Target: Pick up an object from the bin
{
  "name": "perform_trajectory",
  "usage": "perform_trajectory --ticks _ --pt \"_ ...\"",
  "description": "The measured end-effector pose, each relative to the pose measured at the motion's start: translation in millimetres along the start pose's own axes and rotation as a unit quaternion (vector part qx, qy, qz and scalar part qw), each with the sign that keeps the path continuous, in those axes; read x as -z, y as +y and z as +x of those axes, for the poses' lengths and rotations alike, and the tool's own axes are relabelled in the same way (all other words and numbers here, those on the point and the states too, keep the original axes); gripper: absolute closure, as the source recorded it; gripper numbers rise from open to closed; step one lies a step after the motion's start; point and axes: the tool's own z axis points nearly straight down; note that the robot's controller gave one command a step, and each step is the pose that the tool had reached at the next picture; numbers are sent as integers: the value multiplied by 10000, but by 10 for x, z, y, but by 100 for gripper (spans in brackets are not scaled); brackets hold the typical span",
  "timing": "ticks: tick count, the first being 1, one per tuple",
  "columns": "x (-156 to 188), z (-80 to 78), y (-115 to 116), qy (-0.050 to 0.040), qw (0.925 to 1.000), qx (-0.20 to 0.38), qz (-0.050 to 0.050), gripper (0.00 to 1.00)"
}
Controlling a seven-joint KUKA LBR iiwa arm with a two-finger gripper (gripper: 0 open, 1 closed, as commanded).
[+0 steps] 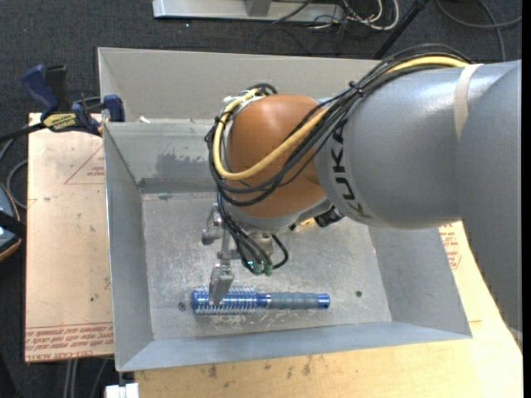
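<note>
Grey bin (166,247) floor, blue brush (274,302) by the near wall, bristle end beneath jaws of unclear state.

The grey metal bin (170,239) sits mid-frame, sloped walls running down to a flat, scuffed floor. A blue brush (274,302) lies flat on that floor at lower centre, near the front wall — bristled head toward the left, plain handle toward the right.

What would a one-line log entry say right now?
hand: down at bristle end of blue brush | brush: flat on floor of bin, near front wall | lifted: no
</note>
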Motion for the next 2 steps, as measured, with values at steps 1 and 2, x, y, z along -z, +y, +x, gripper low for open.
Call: perform_trajectory --ticks 1,2 --pt "-1015 239 -548 -77 9964 846 -5 0" --pt "-1011 261 -533 -33 9963 862 -4 100"
